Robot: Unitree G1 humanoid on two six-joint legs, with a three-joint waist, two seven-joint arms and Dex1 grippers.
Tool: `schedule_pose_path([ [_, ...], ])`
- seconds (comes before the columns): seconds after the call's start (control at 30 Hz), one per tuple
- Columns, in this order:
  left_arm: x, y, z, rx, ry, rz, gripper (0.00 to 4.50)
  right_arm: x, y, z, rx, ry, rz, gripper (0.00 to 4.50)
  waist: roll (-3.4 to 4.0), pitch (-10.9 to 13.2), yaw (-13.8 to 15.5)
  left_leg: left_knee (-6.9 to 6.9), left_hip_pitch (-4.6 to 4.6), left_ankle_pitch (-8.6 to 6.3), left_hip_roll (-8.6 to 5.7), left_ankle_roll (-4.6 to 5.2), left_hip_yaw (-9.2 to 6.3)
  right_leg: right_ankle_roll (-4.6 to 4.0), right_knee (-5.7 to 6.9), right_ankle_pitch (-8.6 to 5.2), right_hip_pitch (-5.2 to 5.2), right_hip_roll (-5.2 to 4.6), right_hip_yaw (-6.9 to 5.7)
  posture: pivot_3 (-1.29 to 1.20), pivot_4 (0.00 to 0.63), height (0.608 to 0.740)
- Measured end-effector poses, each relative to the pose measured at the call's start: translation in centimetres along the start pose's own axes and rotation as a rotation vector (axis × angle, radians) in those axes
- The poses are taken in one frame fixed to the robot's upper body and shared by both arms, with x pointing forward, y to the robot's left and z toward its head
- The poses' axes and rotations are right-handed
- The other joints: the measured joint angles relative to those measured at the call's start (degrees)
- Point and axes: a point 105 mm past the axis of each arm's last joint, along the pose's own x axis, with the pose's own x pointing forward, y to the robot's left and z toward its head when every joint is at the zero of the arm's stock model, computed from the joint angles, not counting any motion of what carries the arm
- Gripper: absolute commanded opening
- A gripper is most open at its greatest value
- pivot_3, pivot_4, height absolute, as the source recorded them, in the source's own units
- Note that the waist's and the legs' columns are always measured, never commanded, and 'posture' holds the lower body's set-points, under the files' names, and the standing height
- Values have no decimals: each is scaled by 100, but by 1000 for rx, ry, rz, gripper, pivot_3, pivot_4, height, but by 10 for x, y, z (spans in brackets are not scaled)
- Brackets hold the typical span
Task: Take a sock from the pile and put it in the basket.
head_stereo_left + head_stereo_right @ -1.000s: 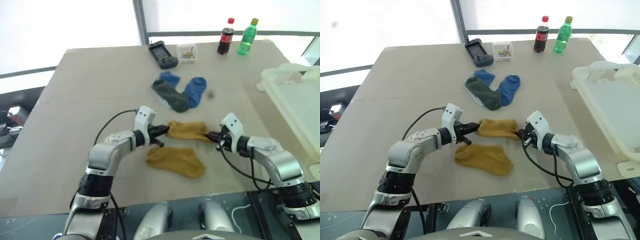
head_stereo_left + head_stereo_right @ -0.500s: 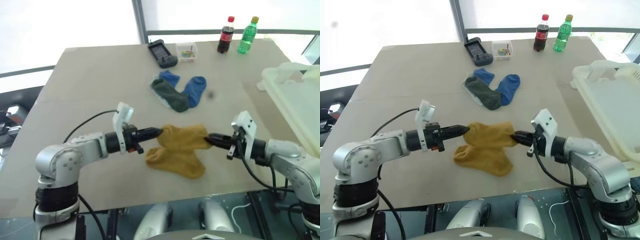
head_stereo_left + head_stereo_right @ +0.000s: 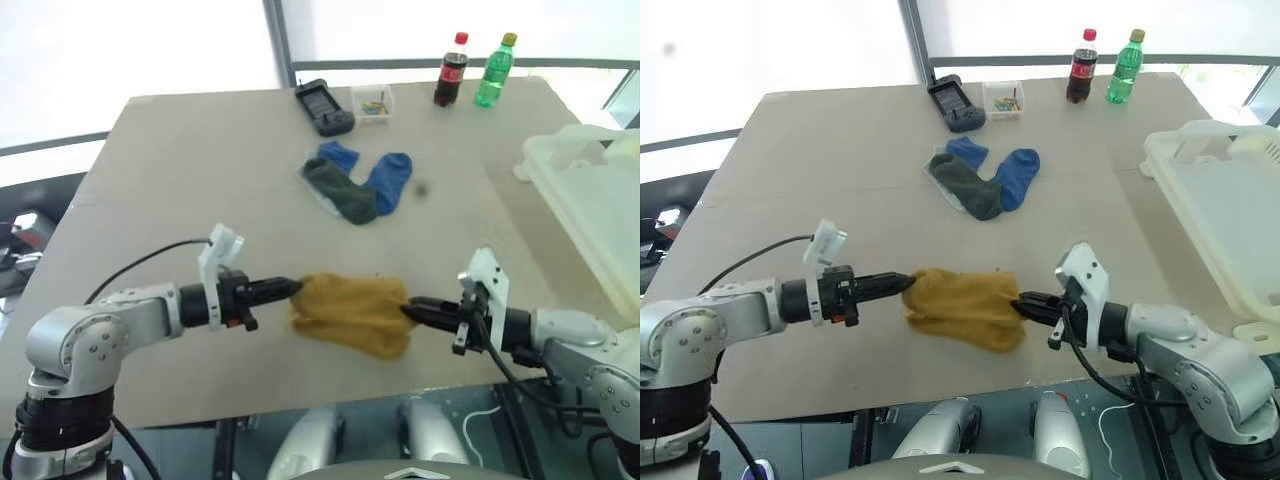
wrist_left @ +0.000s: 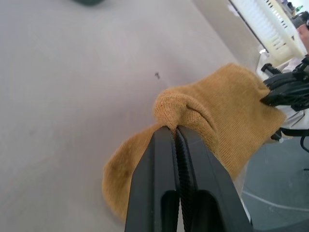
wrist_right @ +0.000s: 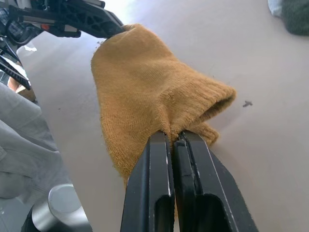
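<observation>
1. Mustard-yellow knitted ankle sock (image 3: 350, 305) hangs stretched between the two grippers near the front edge of the beige table (image 3: 180, 170), at about 6 o'clock in the head views.
2. The left gripper (image 3: 293, 286) has its two black fingers pressed together on the sock's 9 o'clock end; the left wrist view shows the knit bunched right at the fingertips (image 4: 170, 133).
3. The right gripper (image 3: 410, 306) is likewise clamped on the sock's 3 o'clock end, with the ribbed cuff pinched between its closed fingers (image 5: 166, 140).
4. A second mustard-yellow sock (image 3: 375, 342) seems to lie on the table beneath the held one, though the two overlap and their edges are hard to separate.
5. The rest of the pile (image 3: 358, 185), two blue socks and a dark green one, lies touching one another toward 12 o'clock, well apart from the grippers.
6. The large translucent whitish plastic basket (image 3: 590, 205) sits at the table's 3 o'clock edge, well apart from the held sock.
7. Along the far edge at 12 to 1 o'clock stand a black handheld device (image 3: 325, 107), a small clear box of coloured bits (image 3: 374, 103), a dark cola bottle with a red cap (image 3: 452, 72) and a green bottle with a yellow cap (image 3: 494, 74).
</observation>
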Motion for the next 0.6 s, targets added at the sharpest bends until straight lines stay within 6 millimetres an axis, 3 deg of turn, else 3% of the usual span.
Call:
schedule_pose_path([
  [0.33, 7, 12, -12, 14, 31, 35, 144, 7, 6, -29, 9, 82, -4, 95, 0, 1, 48, -2, 2, 0, 0, 0, 1, 0, -2, 0, 0, -1, 0, 0, 150, 740],
  [0.43, 14, 19, -23, 45, 73, 69, 144, 10, 3, -45, 4, 137, -19, 95, 0, 2, 70, -1, 2, 0, 0, 0, 2, 0, -2, 0, 1, -2, 1, 0, 150, 740],
  [0.47, 15, 19, -25, 50, 79, 71, 382, 11, 2, -47, -5, 142, -20, 34, -1, 2, 76, -1, 3, 0, 1, 0, 2, 0, -1, 0, 2, -2, 1, 0, 150, 740],
  [0.53, 15, 20, -26, 57, 82, 73, 779, 13, 0, -50, -18, 144, -21, 672, -1, 3, 77, -1, 3, 0, 1, 0, 2, 0, -1, 0, 1, -1, 0, 0, 150, 740],
  [0.6, 11, 21, -30, 53, 92, 77, 1655, 14, -2, -51, -30, 134, -28, 1438, 0, 4, 78, -3, 3, 0, 2, 0, 1, 0, -1, 0, 1, -1, 1, 0, 150, 740],
])
